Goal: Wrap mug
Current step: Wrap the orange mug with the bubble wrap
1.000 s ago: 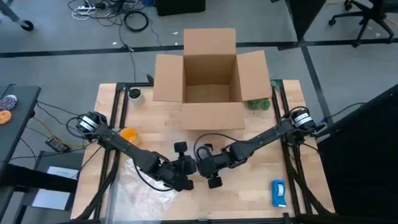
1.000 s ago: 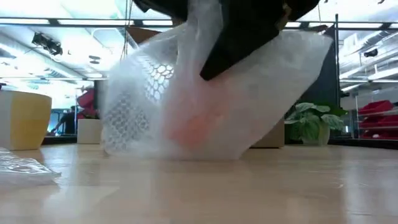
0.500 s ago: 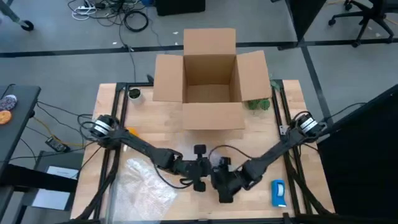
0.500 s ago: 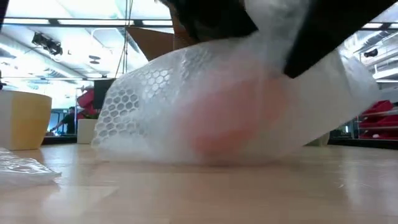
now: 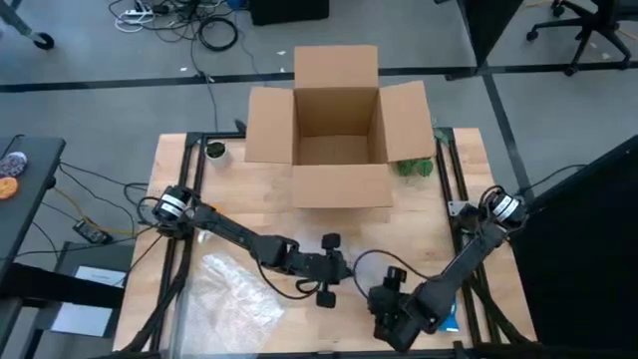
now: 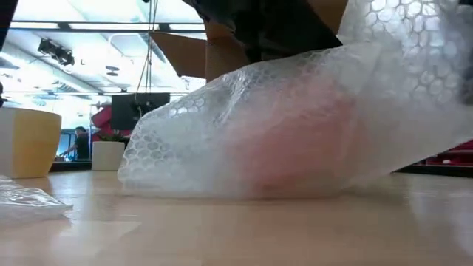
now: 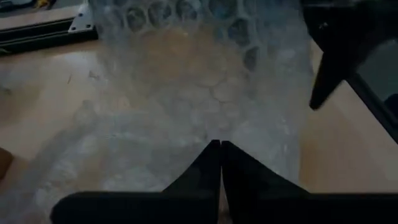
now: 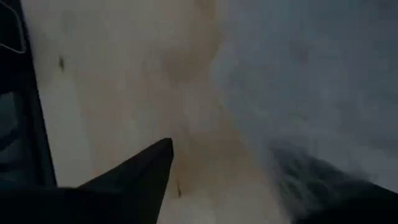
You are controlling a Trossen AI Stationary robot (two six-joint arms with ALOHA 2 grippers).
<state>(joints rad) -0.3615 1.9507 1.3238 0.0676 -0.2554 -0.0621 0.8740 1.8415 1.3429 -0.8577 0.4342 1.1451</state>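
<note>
Your mug (image 6: 295, 140) sits on the wooden table (image 6: 222, 229), close in front of the low camera, and shows only as a soft orange-pink blur through the bubble wrap (image 6: 222, 140) bundled around it; the honeycomb cells are plain on the side of the bundle toward the yellow cup (image 6: 28, 142), and the wrap's bottom edge lies on the tabletop. From above you cannot pick out the mug itself: both arms meet over the table's near edge and cover it. Your left gripper (image 7: 221, 163) reaches in from the left, and in its wrist view the two dark fingers are pressed together with the bubble wrap bunched right at their tips, so it looks pinched on the sheet. Your right gripper (image 5: 391, 321) is bent low over the near edge, just right of centre; its wrist view shows one dark finger (image 8: 134, 171) over bare wood beside a blurred pale mass, and you cannot tell whether that pincer is spread or pressed together. A second, loose sheet of bubble wrap (image 5: 234, 299) lies flat on the near left of the table, the open cardboard box (image 5: 337, 125) stands at the far edge, and a blue-and-white object (image 5: 449, 319) lies partly hidden beside the right arm.
</note>
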